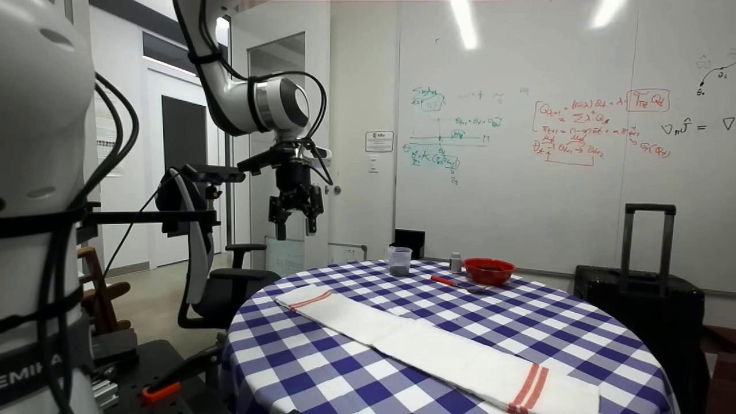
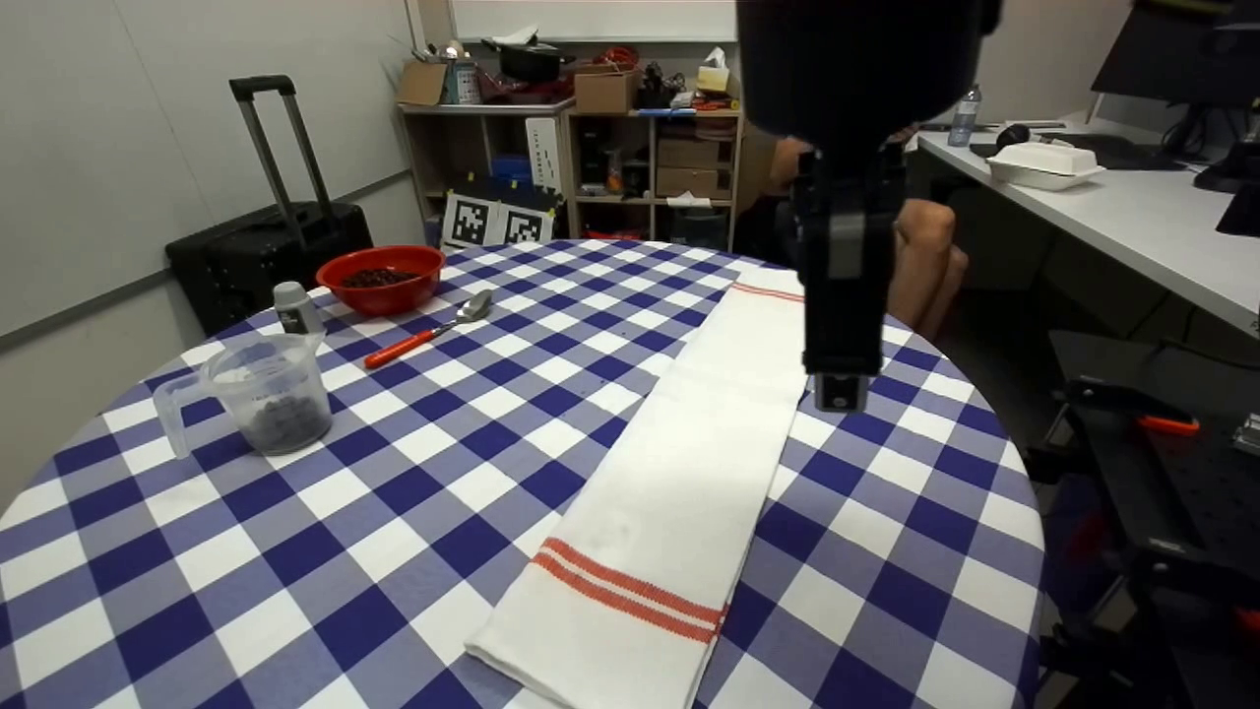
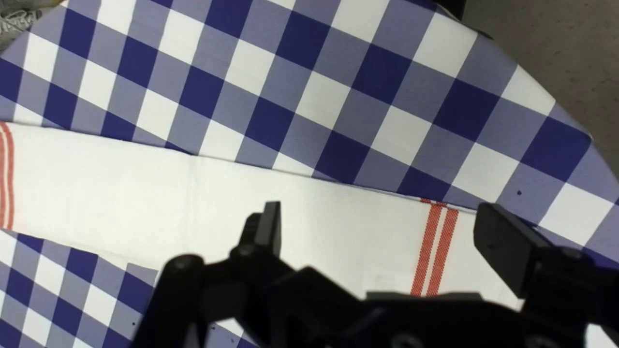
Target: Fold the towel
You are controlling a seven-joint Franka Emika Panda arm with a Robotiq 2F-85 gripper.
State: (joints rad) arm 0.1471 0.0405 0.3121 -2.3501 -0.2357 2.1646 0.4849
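Observation:
The towel [image 1: 437,345] lies flat as a long white strip across the table, with a pair of red stripes near each end. It also shows in an exterior view [image 2: 679,443] and in the wrist view [image 3: 145,193]. A faint crease crosses its middle, and a lower layer peeks out along one long edge. My gripper [image 1: 296,230] is open and empty, pointing down high above the table. In the wrist view my gripper [image 3: 382,227] has its fingers wide apart, with one striped end of the towel below. In an exterior view the gripper [image 2: 842,384] covers part of the towel's edge.
The blue-and-white checkered tablecloth [image 2: 423,551] covers the round table. A measuring cup [image 2: 276,394], a small bottle [image 2: 295,307], a red bowl [image 2: 382,281] and a red-handled spoon [image 2: 428,333] stand along one side. A person's bare limb [image 2: 925,251] shows beyond the table edge.

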